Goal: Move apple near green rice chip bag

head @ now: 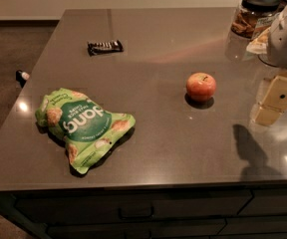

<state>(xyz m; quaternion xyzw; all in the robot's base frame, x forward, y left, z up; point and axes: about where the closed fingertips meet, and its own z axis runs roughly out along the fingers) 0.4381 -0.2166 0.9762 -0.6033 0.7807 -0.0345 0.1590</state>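
The red-orange apple [201, 86] sits upright on the dark grey counter [173, 143], right of centre. The green rice chip bag [81, 125] lies flat near the counter's front left, well apart from the apple. My gripper [275, 103], cream-coloured under a white arm, hangs over the counter's right edge. It is to the right of the apple and not touching it, and it holds nothing that I can see.
A small black candy bar wrapper [104, 47] lies at the back left. A glass jar with a black lid [255, 13] and other snacks stand at the back right. The counter's front edge runs above dark drawers [133, 210].
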